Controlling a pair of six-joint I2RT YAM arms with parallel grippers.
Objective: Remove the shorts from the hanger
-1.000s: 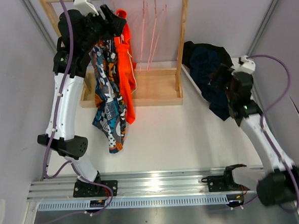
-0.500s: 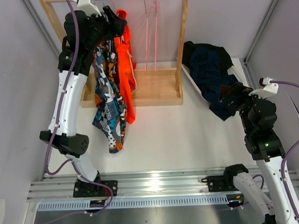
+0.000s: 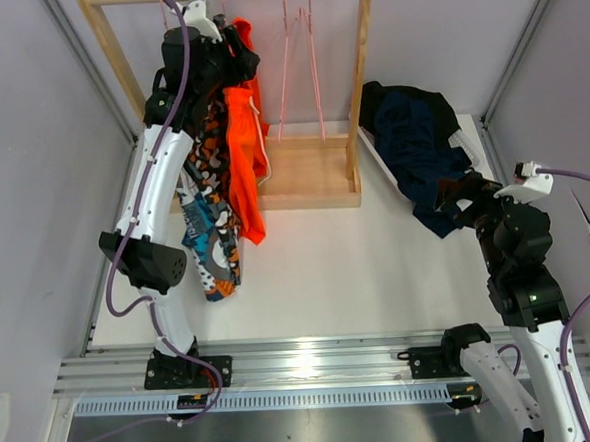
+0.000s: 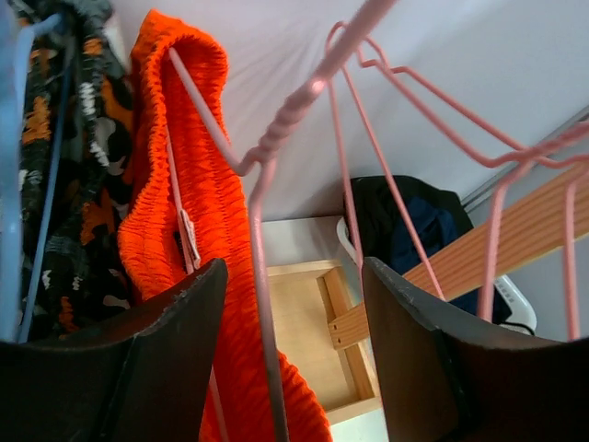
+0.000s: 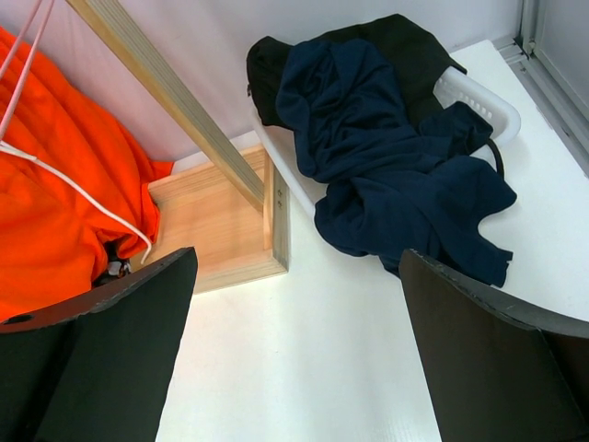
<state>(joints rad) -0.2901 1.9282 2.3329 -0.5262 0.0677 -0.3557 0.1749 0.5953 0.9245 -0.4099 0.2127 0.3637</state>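
- The left gripper [image 4: 293,285] is raised to the top rail of the wooden rack [image 3: 311,180]. Its jaws are spread, and a pink hanger [image 4: 285,122] runs down through the gap without being pinched.
- The bright orange shorts [image 4: 175,212] hang by the waistband on a pink hanger, just left of that gap.
- The camouflage shorts [image 3: 210,146] hang beside the orange pair, further left.
- The lower part of the camouflage pair dangles next to the left arm.
- The right gripper [image 5: 296,267] is released and holds nothing. It is high over the table [image 3: 358,267], near the heap at the right.
- The navy shorts [image 5: 386,175] lie crumpled on the black shorts [image 5: 386,46]. Both pairs are draped over a white basket [image 5: 479,101] right of the rack.
- That makes 2 pairs on the rack and 2 off it.
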